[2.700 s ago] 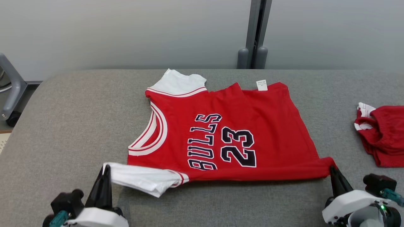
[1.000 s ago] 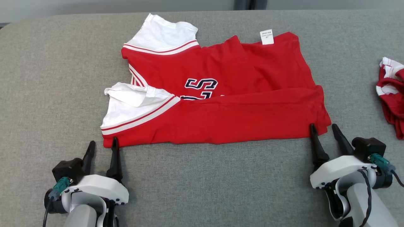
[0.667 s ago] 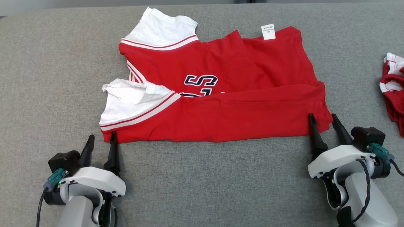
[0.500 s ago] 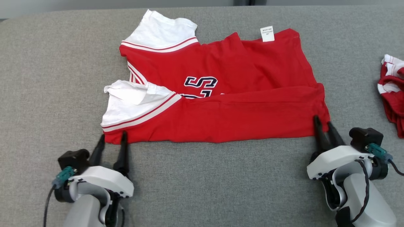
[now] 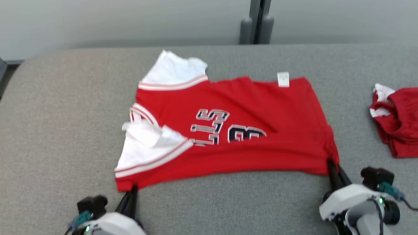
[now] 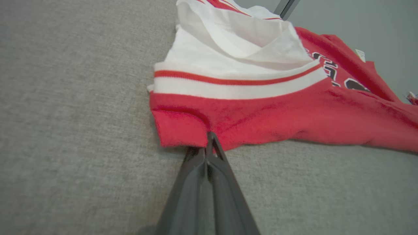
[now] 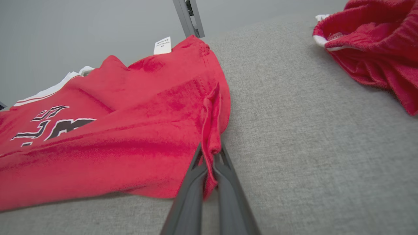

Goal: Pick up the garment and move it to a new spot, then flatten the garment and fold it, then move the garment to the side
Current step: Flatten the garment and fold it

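Observation:
The garment [image 5: 248, 130] is a red jersey with white sleeves and dark lettering, lying folded lengthwise on the grey padded table [image 5: 65, 114]. My left gripper [image 5: 132, 189] is shut on its near left corner, just below the white sleeve band. In the left wrist view the fingertips [image 6: 209, 138] pinch the red hem [image 6: 183, 125]. My right gripper [image 5: 330, 162] is shut on the near right corner. In the right wrist view a bunched red fold [image 7: 212, 130] runs down between the closed fingers [image 7: 225, 173].
A second red and white garment [image 5: 396, 120] lies crumpled at the table's right edge, also seen as a red heap [image 7: 369, 55] in the right wrist view. A grey post [image 5: 256, 23] stands behind the table against the wall.
Both grippers have closed on the garment's near corners. The near edge has come toward me and more of the lettering shows. The head camera has tilted up.

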### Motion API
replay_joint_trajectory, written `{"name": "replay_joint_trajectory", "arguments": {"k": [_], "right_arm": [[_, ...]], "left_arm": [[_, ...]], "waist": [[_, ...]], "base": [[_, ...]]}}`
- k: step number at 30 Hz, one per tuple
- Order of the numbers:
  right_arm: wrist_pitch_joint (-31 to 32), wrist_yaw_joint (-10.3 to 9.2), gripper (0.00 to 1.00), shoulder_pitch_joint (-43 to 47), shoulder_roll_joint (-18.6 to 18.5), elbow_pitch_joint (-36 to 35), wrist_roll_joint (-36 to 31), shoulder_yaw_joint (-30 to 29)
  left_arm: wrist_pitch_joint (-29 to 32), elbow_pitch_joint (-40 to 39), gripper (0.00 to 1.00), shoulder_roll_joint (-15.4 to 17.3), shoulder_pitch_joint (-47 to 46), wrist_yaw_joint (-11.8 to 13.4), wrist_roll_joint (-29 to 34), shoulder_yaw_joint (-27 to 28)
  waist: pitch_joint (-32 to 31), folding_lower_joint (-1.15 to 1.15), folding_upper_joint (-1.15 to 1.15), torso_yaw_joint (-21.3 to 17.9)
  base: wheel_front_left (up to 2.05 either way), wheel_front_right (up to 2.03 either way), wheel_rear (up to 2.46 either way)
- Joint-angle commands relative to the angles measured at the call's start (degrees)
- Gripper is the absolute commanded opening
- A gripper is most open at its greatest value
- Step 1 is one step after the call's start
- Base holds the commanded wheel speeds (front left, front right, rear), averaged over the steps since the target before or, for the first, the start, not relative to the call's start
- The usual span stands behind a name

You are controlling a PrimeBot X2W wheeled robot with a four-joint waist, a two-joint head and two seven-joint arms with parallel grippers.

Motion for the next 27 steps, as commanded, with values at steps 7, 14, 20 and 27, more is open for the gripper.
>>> {"name": "replay_joint_trajectory", "arguments": {"k": [7, 14, 20, 27], "right_arm": [[0.0, -0.03, 0.0, 5.9, -0.7, 0.7, 1.0, 0.2], [0.0, -0.02, 1.0, 2.8, -1.3, -0.8, -1.1, -2.6], [0.0, -0.02, 1.0, -8.4, -2.6, 0.5, -4.8, -0.8], [0.9, -0.02, 1.0, -21.1, -3.5, 8.9, -8.0, -0.3]], "left_arm": [[0.2, -0.9, 0.0, 1.1, 6.4, 0.1, 2.7, 3.5], [0.2, -5.9, 1.0, 0.4, 4.7, 0.4, 4.9, 6.3], [0.2, -7.7, 1.0, 0.4, -4.5, 2.0, 9.5, 7.3], [0.2, -3.1, 1.0, 0.8, -16.2, 2.5, 12.5, 6.0]], "waist": [[-6.0, 0.0, 0.0, 0.7], [-2.4, 0.0, 0.0, 0.8], [2.8, 0.0, 0.0, 0.7], [7.3, 0.0, 0.0, 0.7]], "base": [[0.0, 0.0, 0.0], [0.0, 0.0, 0.0], [0.0, 0.0, 0.0], [0.0, 0.0, 0.0]]}}
